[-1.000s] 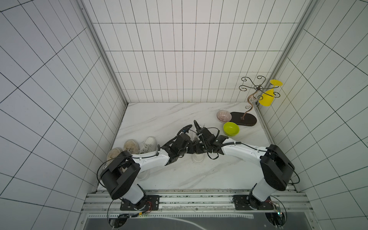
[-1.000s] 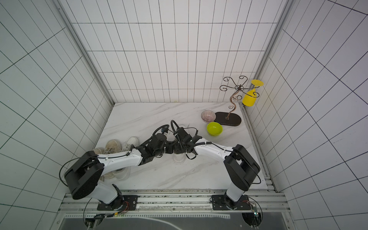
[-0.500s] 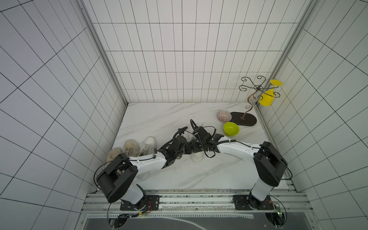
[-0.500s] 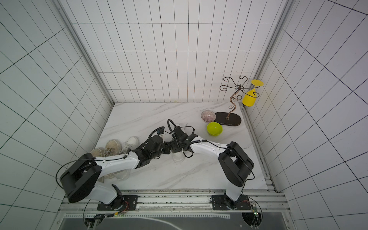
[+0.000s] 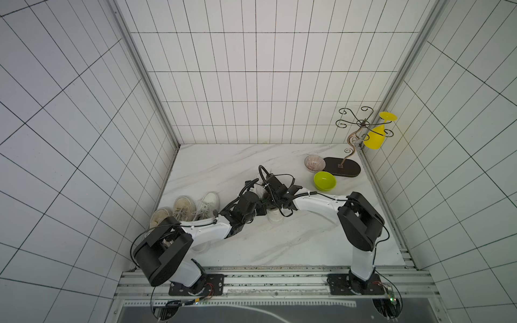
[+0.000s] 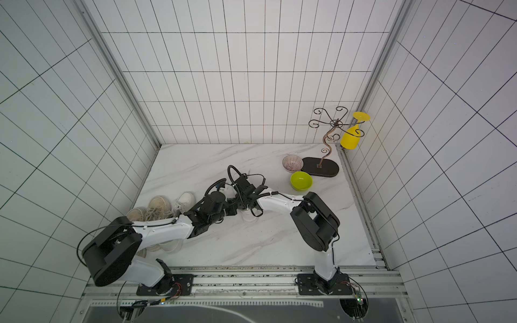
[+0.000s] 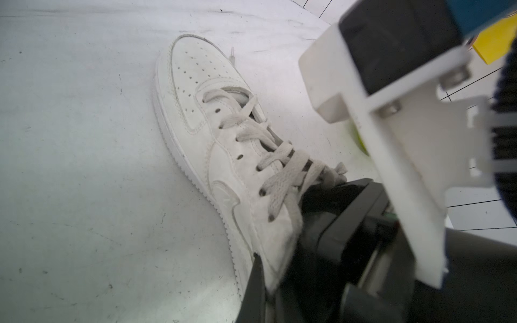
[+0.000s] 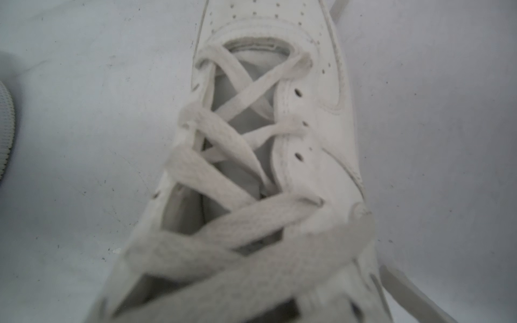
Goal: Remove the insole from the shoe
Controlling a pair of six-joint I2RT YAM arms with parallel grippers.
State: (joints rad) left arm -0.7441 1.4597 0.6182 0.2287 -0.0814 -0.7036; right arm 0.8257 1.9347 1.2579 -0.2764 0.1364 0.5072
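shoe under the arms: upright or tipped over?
Upright: the shoe sits sole-down on the table, laces facing up.

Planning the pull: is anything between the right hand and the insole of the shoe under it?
Yes. Crossed laces span the opening of the shoe, over the tongue; the insole itself is not visible.

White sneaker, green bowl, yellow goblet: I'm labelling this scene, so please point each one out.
white sneaker (image 7: 221,156), left wrist view, on its side panel beside the eyelets.
green bowl (image 5: 324,181), in a top view, on its inner surface.
yellow goblet (image 5: 374,141), in a top view, on its hanging cup part.
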